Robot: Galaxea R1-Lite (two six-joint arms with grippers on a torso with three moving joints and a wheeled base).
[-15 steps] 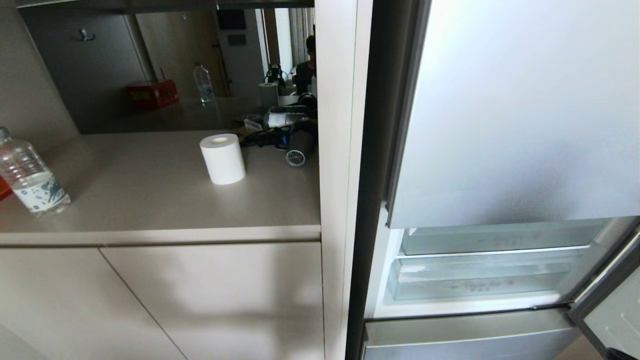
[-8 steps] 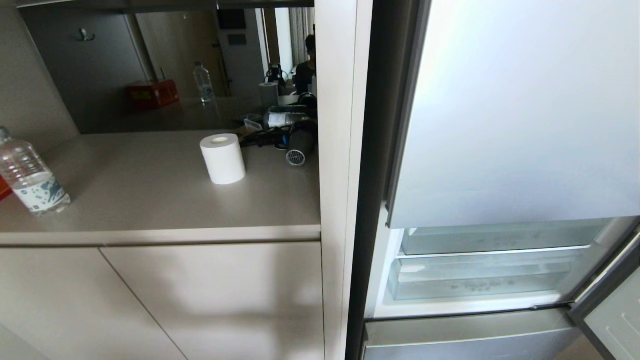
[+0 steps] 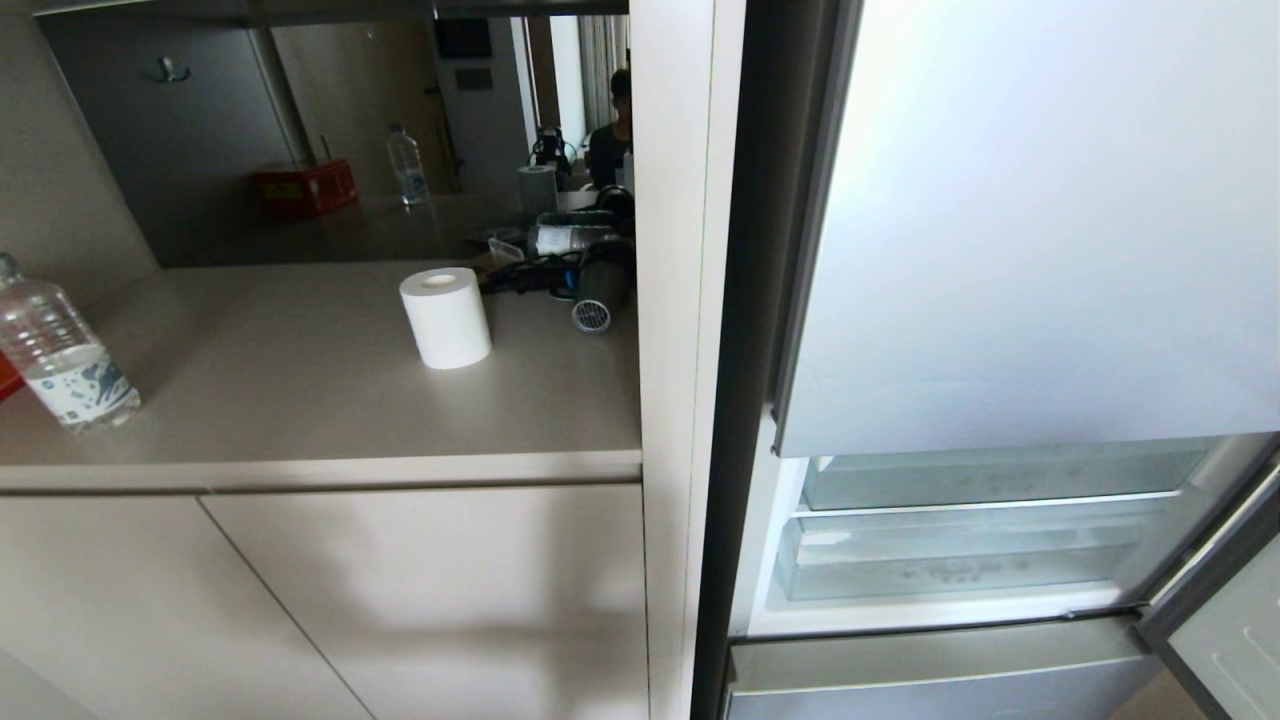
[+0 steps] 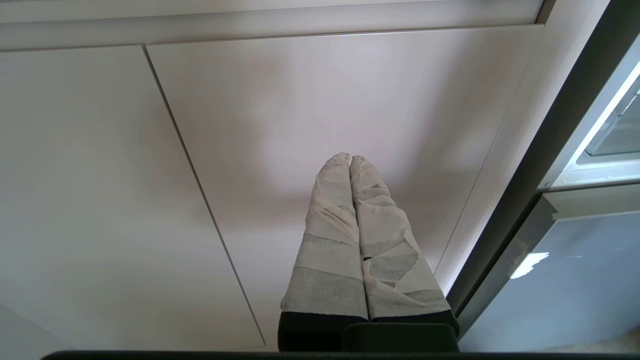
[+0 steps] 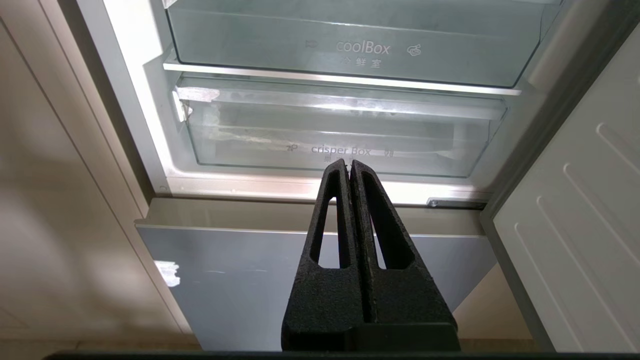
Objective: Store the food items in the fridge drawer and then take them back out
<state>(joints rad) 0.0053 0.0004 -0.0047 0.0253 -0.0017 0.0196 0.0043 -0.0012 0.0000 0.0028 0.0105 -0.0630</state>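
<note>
I face a tall fridge (image 3: 1040, 220) standing beside a beige cabinet (image 3: 320, 590). Its middle door is swung open to my right, showing two clear bins stacked low inside. The upper bin (image 5: 350, 45) is printed "coolBox". Under it sits the fridge drawer (image 5: 340, 135), the wide clear one marked "crisper Box", pushed fully in. I see nothing inside it.

On the cabinet's counter (image 3: 300, 400) stand a water bottle (image 3: 60, 360) at the far left and a white paper roll (image 3: 446, 317) near the middle. The food items — the orange pumpkin-like fruit and the red apple — appear in none of my views, so I cannot say where they are.

My right gripper (image 5: 348, 167) hangs low before the drawer's front, jaws pressed together, holding nothing. My left gripper (image 4: 350, 162), its fingers wrapped in pale tape, is also closed and empty, pointing at the cabinet door.

The risks, as I judge them: a closed jaw may slide off the smooth drawer lip, or I may hook the "coolBox" bin by mistake — the two fronts sit just one above the other.
</note>
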